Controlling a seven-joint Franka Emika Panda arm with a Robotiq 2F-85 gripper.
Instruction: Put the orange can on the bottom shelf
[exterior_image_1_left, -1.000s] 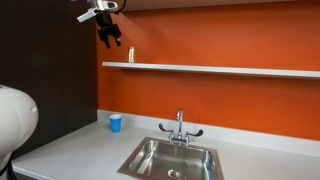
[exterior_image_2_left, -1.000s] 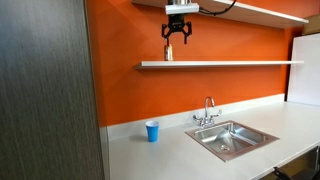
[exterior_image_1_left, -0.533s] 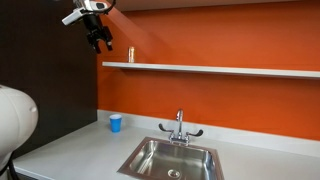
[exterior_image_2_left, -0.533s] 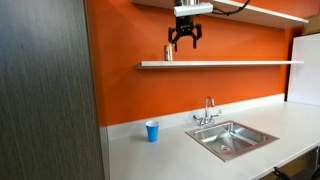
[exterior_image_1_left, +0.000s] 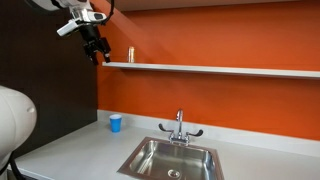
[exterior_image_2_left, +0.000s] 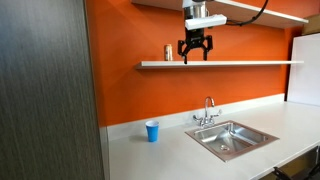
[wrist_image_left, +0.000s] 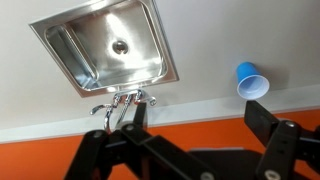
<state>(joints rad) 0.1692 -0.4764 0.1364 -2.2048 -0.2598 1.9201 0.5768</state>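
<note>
The orange can (exterior_image_1_left: 130, 55) stands upright on the bottom shelf (exterior_image_1_left: 220, 70), near the shelf's end, and shows in both exterior views (exterior_image_2_left: 168, 53). The shelf (exterior_image_2_left: 235, 64) is a thin pale ledge across the orange wall. My gripper (exterior_image_1_left: 97, 54) is open and empty. It hangs in the air in front of the shelf, apart from the can and off to its side (exterior_image_2_left: 195, 51). In the wrist view my two dark fingers (wrist_image_left: 197, 108) are spread wide with nothing between them. The can is out of the wrist view.
A light blue cup (exterior_image_1_left: 115, 123) (exterior_image_2_left: 152, 131) (wrist_image_left: 252, 80) stands on the grey countertop (exterior_image_1_left: 80, 150). A steel sink (exterior_image_1_left: 172, 158) (exterior_image_2_left: 232, 138) (wrist_image_left: 110, 45) with a faucet (wrist_image_left: 125, 100) is set in the counter. A higher shelf (exterior_image_2_left: 262, 11) runs above. A dark panel (exterior_image_2_left: 45, 90) is beside the wall.
My gripper has drawn away from the can, sideways and slightly down, out in front of the shelf. The can stays standing on the shelf.
</note>
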